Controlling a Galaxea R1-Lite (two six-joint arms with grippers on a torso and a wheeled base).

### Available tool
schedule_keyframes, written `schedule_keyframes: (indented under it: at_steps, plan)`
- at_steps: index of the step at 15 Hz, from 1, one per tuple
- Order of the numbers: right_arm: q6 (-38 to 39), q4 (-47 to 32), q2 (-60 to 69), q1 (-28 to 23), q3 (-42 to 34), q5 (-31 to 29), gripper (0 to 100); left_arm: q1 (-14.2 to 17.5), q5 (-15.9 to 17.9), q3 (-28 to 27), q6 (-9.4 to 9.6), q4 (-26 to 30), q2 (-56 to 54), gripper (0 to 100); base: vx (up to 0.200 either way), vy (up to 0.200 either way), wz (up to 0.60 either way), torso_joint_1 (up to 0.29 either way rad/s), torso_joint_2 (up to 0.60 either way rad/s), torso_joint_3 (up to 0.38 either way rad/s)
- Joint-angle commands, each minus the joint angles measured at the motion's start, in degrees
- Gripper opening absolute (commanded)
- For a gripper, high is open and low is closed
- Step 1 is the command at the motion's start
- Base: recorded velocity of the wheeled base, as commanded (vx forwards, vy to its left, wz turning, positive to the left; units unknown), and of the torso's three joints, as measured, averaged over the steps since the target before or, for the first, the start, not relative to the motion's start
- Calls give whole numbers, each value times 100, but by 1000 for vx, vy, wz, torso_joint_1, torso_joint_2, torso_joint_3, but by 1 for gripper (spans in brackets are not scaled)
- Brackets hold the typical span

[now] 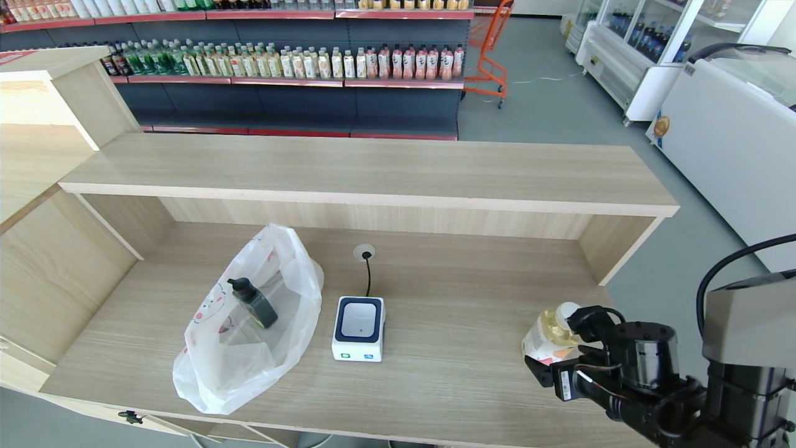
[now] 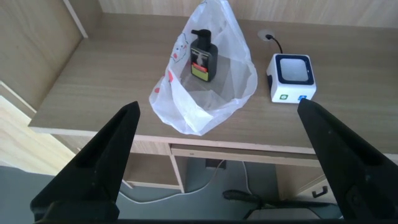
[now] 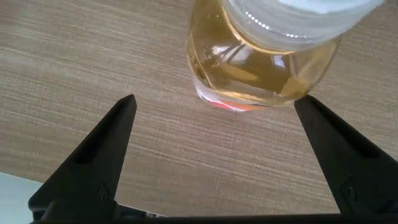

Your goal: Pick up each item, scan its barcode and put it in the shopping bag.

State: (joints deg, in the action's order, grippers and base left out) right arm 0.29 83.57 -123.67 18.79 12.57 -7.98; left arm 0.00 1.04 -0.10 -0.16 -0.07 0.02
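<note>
Right wrist view | bottle (image 3: 261, 74) just beyond wide-apart right jaws | ungripped

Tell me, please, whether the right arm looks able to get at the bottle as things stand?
Probably yes: the right gripper is open and close to the bottle, which stands alone on the counter, with nothing between them.

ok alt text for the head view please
The right gripper is open at a bottle of yellow liquid on the right end of a wooden counter. A barcode scanner sits mid-counter; left of it, a white shopping bag holds a dark pump bottle.
</note>
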Motion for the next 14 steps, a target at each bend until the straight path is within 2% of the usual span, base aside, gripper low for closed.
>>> schedule_keyframes:
  at_steps: [1,4,14]
  plan:
    - [-12,274,-430,-6,70,-28,100,0,2,1,-2,-1,-2,100,0,0,0,0,0,0]
    - [-20,643,-764,2,237,-19,100,0,2,1,-2,-1,-2,100,0,0,0,0,0,0]
    - [-214,643,-1221,11,1529,-10,100,0,2,1,-2,-1,-2,100,0,0,0,0,0,0]
